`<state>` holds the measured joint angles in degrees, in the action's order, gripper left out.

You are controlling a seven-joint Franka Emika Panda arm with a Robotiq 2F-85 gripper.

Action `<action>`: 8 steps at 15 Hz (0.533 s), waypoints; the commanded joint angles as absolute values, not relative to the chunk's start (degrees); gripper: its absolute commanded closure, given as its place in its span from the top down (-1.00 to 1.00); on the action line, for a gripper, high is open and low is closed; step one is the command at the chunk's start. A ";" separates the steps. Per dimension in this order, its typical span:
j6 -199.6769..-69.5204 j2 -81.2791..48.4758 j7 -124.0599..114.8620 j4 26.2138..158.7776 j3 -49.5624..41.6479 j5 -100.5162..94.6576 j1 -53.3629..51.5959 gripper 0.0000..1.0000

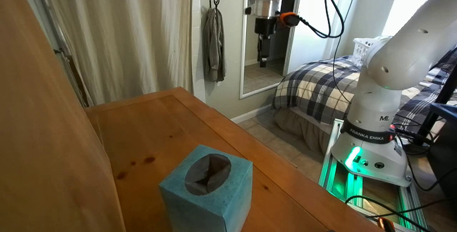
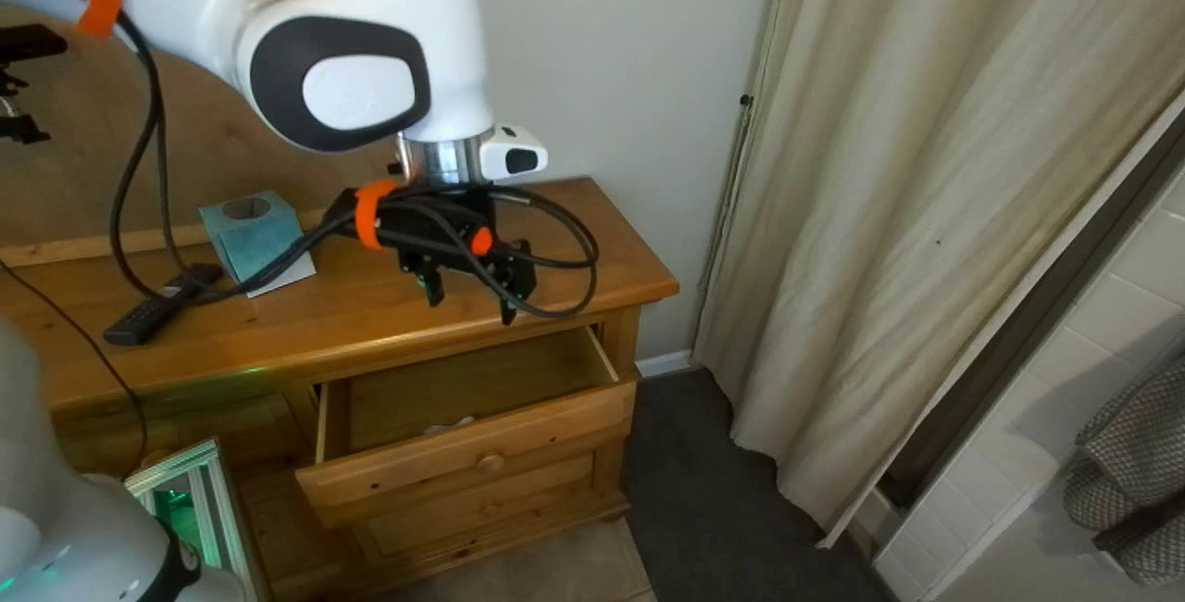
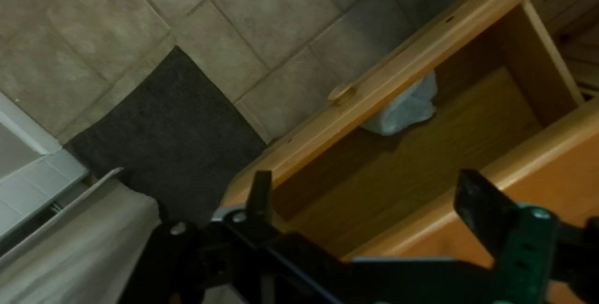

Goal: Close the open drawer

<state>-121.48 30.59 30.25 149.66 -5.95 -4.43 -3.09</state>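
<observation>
The open wooden drawer [image 2: 477, 445] is pulled out from the dresser [image 2: 611, 259] in an exterior view, with a round knob [image 2: 491, 461] on its front. In the wrist view the drawer [image 3: 449, 149] lies below the jaws, its knob [image 3: 341, 93] facing the tiled floor. A whitish crumpled item [image 3: 405, 107] lies inside against the front panel. My gripper [image 2: 470, 298] is open and empty, above the dresser's front edge and apart from the drawer. Its spread fingers also show in the wrist view [image 3: 369, 196]. In an exterior view the gripper [image 1: 263, 60] points down and the drawer is out of view.
A blue tissue box [image 2: 255, 236] and a black remote [image 2: 162, 306] are on the dresser top. Cables [image 2: 565, 232] loop around the gripper. A beige curtain [image 2: 879, 213] hangs beside the dresser. A dark mat [image 2: 713, 482] lies on the floor.
</observation>
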 commanded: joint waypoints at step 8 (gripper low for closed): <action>-150.91 12.78 31.88 159.42 -4.88 -10.52 -4.22 1.00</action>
